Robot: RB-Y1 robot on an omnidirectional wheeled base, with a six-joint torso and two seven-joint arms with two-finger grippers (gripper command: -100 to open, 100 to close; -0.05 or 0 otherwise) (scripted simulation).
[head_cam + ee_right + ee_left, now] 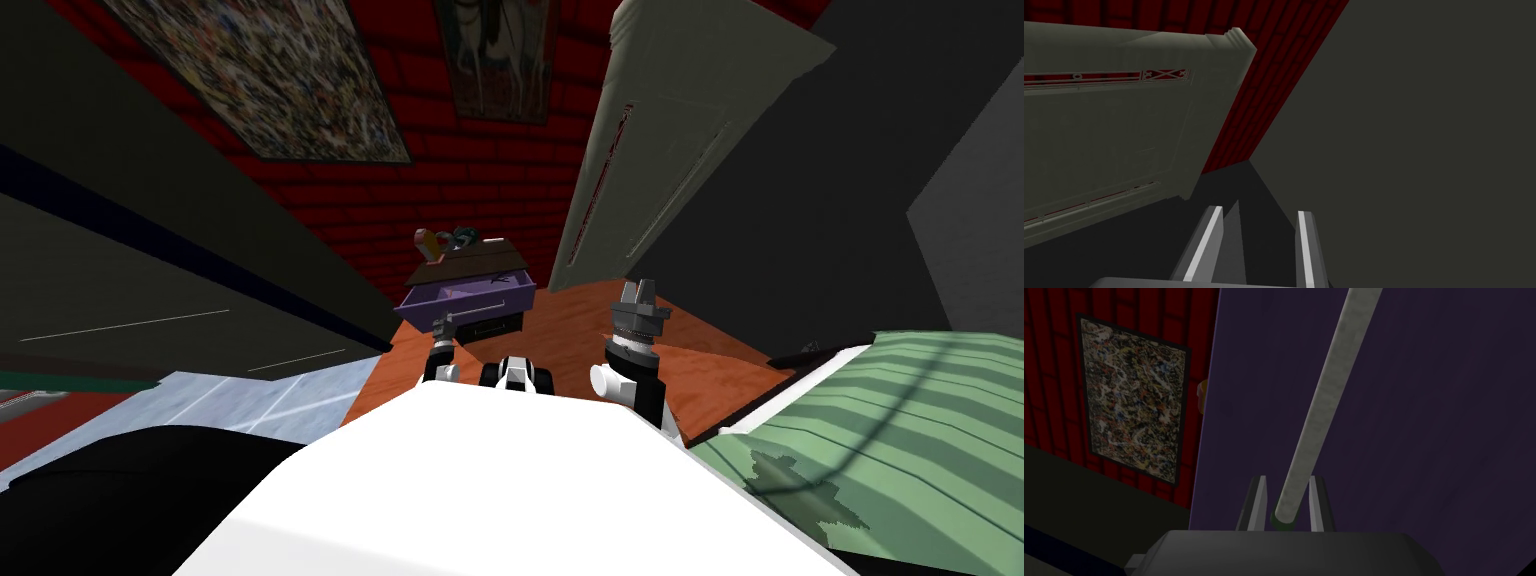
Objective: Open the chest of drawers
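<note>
A small chest of drawers [470,285] with a dark brown top stands against the red brick wall, straight ahead of me. Its purple top drawer [462,298] is pulled out toward me. A pale grey bar handle [1319,403] runs across the purple drawer front [1424,413]. My left gripper [1289,505] is open around the handle's end, with a finger to each side. In the head view my left gripper [441,326] sits at the drawer's near left corner. My right gripper [637,297] is raised to the right of the chest, its fingers [1206,245] open and holding nothing.
Small objects [445,242] sit on the chest's top. A tall pale cabinet [660,140] stands right of the chest, a dark wall unit [150,260] to its left. A green striped bed [900,420] is close on my right. Orange floor [700,370] lies between.
</note>
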